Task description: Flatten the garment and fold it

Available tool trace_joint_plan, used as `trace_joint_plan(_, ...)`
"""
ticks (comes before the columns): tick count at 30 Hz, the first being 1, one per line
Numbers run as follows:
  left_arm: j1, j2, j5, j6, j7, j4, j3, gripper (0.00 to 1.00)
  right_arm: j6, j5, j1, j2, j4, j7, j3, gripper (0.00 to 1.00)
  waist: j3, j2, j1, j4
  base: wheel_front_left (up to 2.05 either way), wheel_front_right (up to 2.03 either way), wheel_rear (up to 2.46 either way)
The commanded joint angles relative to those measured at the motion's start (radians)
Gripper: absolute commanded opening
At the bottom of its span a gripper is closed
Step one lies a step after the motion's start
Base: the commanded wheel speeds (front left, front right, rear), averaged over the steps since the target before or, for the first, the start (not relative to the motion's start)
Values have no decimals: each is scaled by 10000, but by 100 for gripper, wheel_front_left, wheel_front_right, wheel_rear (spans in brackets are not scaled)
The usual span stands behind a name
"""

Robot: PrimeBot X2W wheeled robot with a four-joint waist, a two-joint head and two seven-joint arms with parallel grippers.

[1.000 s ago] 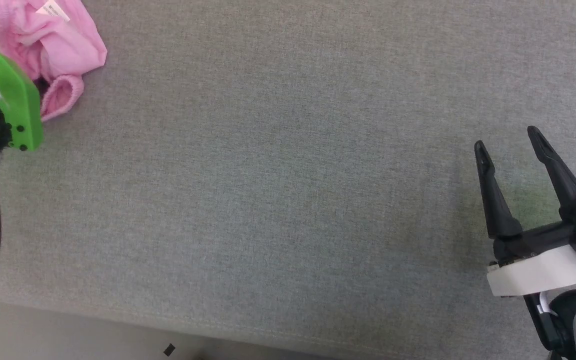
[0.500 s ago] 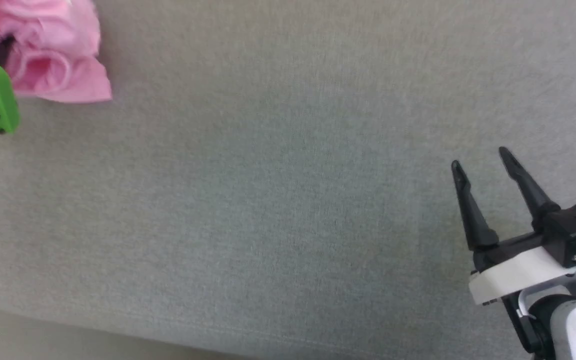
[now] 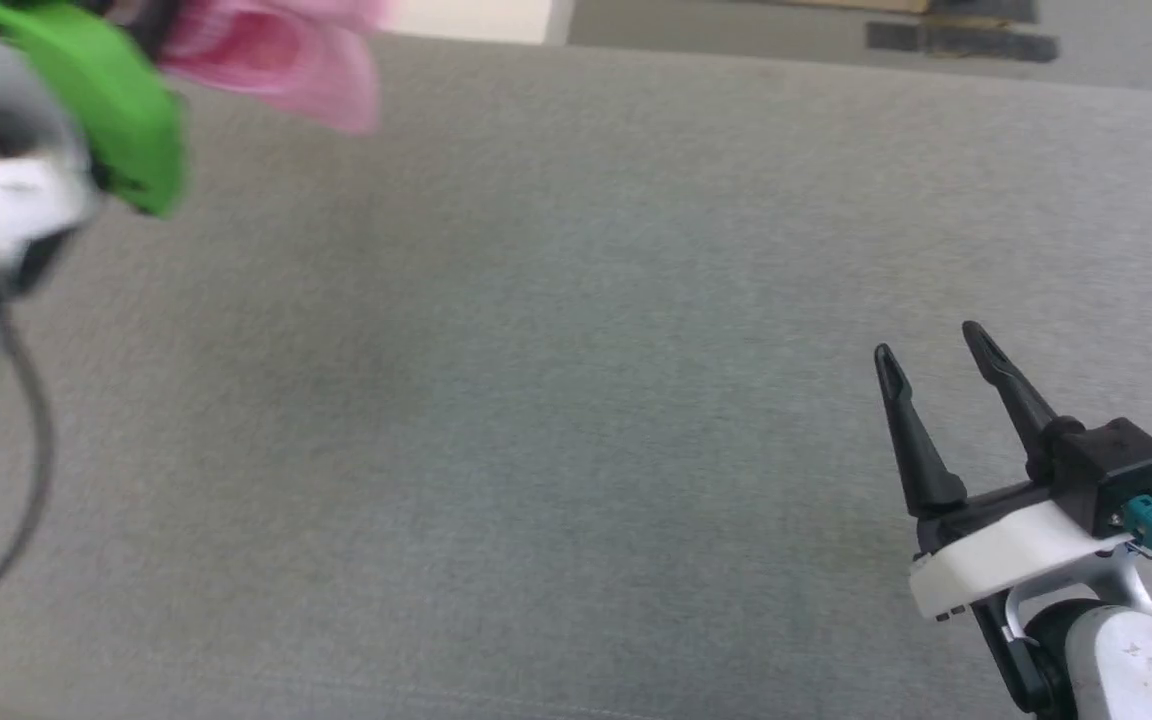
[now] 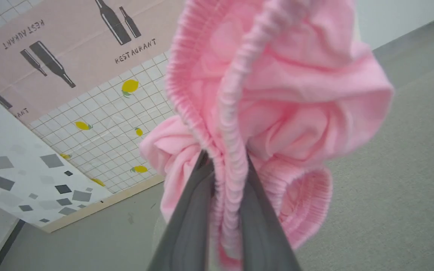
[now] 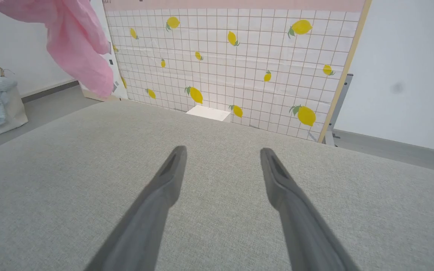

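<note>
Our left gripper [image 4: 226,165], fingers rising from the left wrist view's bottom centre, pinches the garment [image 4: 277,94]. Our right gripper [image 3: 926,340], lower right of the head view, points up with its fingers spread wide.

Lemon-tiled panel [image 5: 239,67] backs a seemingly padded surface [image 5: 209,124].

The grey surface [image 3: 556,400] gives wide passage across the middle of my head view. At upper left the garment [image 3: 286,65] hangs bunched from my left gripper [image 4: 225,165], clear of it. My right gripper [image 3: 931,345] takes the lower right, fingers spread. Past the far edge, the lemon panel [image 5: 239,56] bars the way.
</note>
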Motion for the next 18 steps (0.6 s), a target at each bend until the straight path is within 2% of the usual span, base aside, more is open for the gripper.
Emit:
trace_joint_plan(1,123,-302,42,20,128,-317,-203,0,-15,67,-105,47,61,-98,-4,100,-348,0,1,-614,0,0,0)
trace_joint_plan(7,1066,-1351,216,284,633,-1314,-1290,0,-15,-15,-256,144,207,-285,-66,100,-203,0,1,-1400,0,0,0)
trace_joint_plan(10,1743,-2120,258,623,736,-1410,-1857,0,-15,-89,-292,214,254,-370,-92,100,-35,0,1,-1771,0,0,0)
trace_joint_plan(13,2367,-2763,411,805,760,-1310,-2471,0,-15,-150,-348,277,331,-466,-99,100,107,0,1,-2073,0,0,0)
trace_joint_plan(14,2606,-2991,427,829,835,-1237,-2719,3,-15,-161,-365,296,372,-515,-119,100,146,0,1,-2155,0,0,0)
trace_joint_plan(15,2787,-3167,436,843,875,-1193,-2902,46,-15,-171,-381,310,405,-552,-132,100,176,0,1,-2214,0,0,0)
trace_joint_plan(16,3000,-3381,439,880,880,-1152,-3085,100,-15,-184,-396,327,447,-596,-151,100,192,0,1,-2261,0,0,0)
trace_joint_plan(18,3297,-3672,481,899,872,-1128,-3382,100,-15,-214,-413,357,512,-652,-164,100,195,0,1,-2308,0,0,0)
